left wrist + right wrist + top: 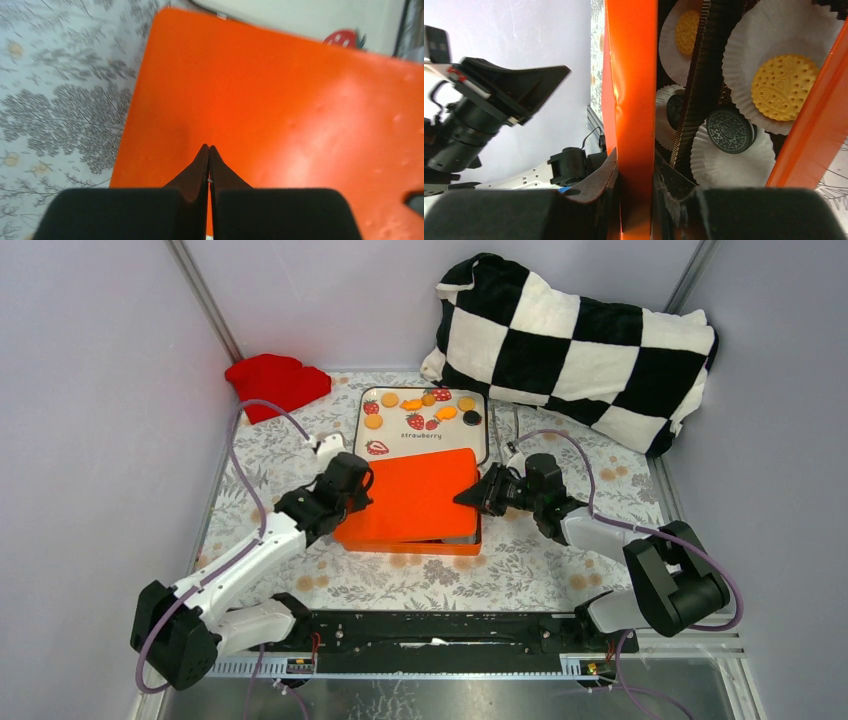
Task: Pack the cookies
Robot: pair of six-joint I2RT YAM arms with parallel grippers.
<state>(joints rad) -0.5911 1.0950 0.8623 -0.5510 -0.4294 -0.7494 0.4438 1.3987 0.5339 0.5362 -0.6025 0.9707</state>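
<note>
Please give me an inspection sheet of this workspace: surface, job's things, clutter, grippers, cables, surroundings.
Surface: floral tablecloth, lying flat.
Job's things: loose cookies on the strawberry tray; more cookies sit in paper cups inside the orange box; the orange lid partly covers it.
Clutter: red cloth at back left; checkered pillow at back right.
Grippers: left gripper shut, empty, over the lid; right gripper shut on the lid's right edge.
Cables: purple cables loop along both arms.
Surroundings: pale walls, metal frame posts.
</note>
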